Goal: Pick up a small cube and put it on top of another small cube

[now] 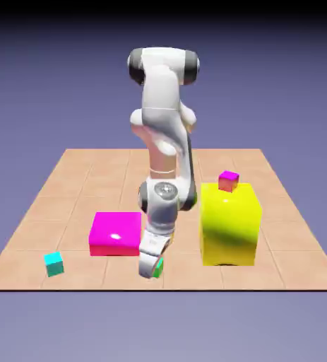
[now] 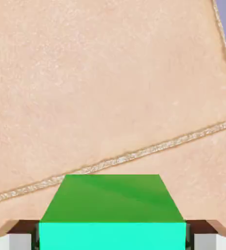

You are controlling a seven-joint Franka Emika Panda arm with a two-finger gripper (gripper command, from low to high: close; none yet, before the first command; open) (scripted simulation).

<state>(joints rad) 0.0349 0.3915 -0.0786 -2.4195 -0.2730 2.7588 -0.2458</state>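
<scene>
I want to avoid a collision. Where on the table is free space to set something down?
Free: the far strip of the table behind the pink block, and the near right corner beside the yellow block. Crowded: the near middle, where the gripper meets the green cube.

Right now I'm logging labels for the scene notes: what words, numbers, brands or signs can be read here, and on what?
None: no text shows in either view.
The green cube, magenta-topped cube, yellow block, magenta block, cyan cube and table are plain.

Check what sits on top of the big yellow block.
A tiny cube with magenta top and orange-red sides sits on the big yellow block, near its back edge. Nothing else shows there.
</scene>
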